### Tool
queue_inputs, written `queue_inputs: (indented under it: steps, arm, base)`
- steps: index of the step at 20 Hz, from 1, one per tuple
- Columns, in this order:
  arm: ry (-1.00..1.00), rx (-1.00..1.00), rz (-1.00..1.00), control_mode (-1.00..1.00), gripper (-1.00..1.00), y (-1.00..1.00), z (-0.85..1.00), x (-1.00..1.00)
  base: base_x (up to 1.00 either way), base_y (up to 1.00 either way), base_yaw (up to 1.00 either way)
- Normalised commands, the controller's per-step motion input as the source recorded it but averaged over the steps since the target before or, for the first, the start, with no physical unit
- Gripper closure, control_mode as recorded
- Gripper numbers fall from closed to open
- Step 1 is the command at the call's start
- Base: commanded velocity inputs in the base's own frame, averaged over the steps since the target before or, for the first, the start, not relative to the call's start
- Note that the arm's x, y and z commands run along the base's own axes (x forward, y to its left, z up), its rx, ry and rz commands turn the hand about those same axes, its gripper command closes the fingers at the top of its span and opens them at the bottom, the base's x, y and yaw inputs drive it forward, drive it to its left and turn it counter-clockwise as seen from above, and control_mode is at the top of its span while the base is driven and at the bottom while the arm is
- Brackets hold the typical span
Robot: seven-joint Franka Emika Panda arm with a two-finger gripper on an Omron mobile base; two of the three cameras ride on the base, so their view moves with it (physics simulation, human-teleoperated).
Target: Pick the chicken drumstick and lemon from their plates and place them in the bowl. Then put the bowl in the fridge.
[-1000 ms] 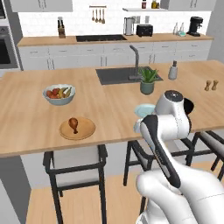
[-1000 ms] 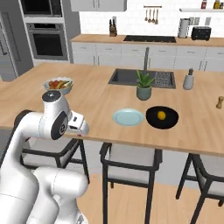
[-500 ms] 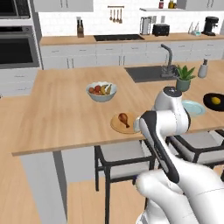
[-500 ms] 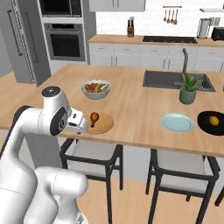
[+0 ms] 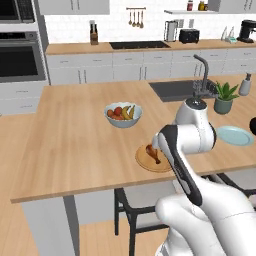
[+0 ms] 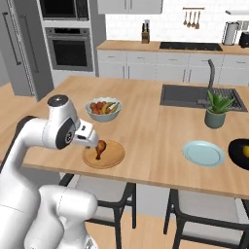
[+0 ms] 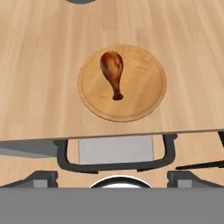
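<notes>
Fruit bowl (image 5: 123, 115) near drumstick's wooden plate (image 5: 150, 160); stool (image 7: 116, 159) below.

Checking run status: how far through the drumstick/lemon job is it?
Done: lemon is in the black bowl; blue-green plate is bare. In hand: nothing; the open gripper looks down at the drumstick on the wooden plate. Left: drumstick into bowl, bowl into fridge.
</notes>
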Motion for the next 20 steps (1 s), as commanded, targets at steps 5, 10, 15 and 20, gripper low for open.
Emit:
queue_inputs:
  steps: [5, 10, 15, 20]
  arm:
    - [0.06, 0.0, 0.07, -1.0, -1.0, -0.03, -0.38, 0.74]
    - [0.1, 0.0, 0.1, -1.0, -1.0, -0.04, -0.53, 0.76]
    - [0.14, 0.0, 0.08, -1.0, -1.0, 0.0, -0.51, 0.54]
    - [0.08, 0.0, 0.06, -1.0, -1.0, -0.06, -0.24, 0.49]
  base:
    - [0.0, 0.0, 0.0]
    - [0.0, 0.0, 0.0]
    - [0.0, 0.0, 0.0]
    - [0.0, 0.0, 0.0]
